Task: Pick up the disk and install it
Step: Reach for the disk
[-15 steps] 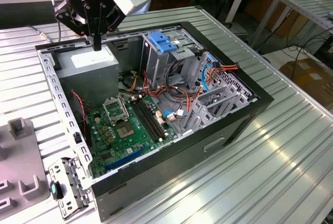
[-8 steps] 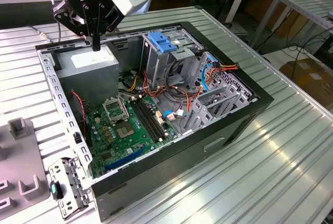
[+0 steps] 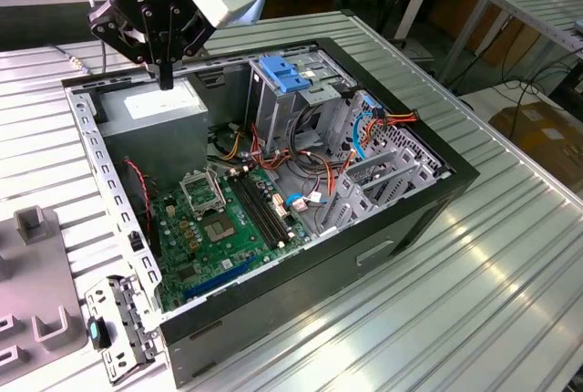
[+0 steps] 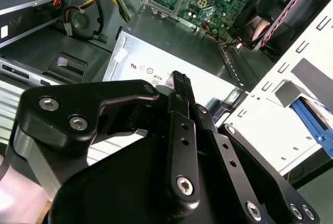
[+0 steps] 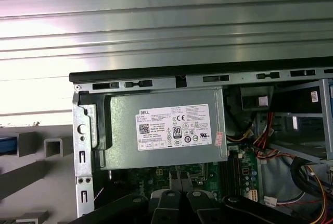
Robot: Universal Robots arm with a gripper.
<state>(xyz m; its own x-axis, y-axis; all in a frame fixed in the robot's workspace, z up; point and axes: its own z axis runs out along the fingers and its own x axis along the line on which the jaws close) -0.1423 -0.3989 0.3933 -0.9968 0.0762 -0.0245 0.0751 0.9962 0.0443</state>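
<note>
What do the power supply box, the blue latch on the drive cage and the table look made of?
The power supply box looks like matte grey sheet metal with folded edges, plus a paper-like white label. The blue latch is probably moulded plastic: uniform colour, soft sheen. The table seems ribbed silvery metal, perhaps aluminium, with bright streaky reflections.
</note>
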